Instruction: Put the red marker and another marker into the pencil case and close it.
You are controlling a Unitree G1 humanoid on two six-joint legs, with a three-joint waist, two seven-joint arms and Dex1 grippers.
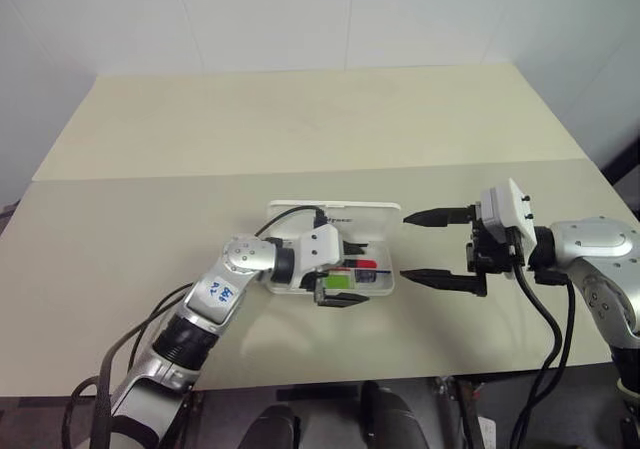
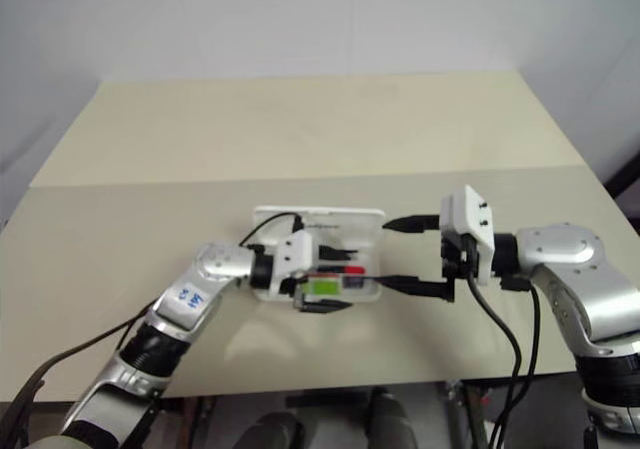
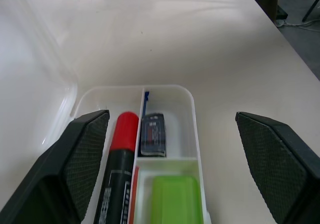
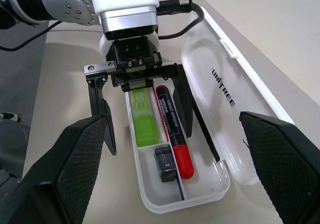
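The white pencil case (image 4: 199,198) lies open mid-table, its lid (image 1: 300,212) tilted up on the far side. Inside lie the red marker (image 4: 173,129), with its red cap (image 3: 125,129) toward my right arm, and the lime-green highlighter (image 4: 143,116) beside it in its own compartment. My left gripper (image 1: 350,272) hovers over the tray, open, fingers (image 4: 102,109) straddling both markers and holding nothing. My right gripper (image 1: 406,247) stands open just off the case's right end, pointing at it, with nothing between its fingers.
A small dark block (image 4: 165,163) sits in the tray's end compartment next to the marker's cap. The beige table (image 1: 300,119) has a seam across its middle and open room all round the case. Black cables (image 1: 550,339) hang from my right wrist.
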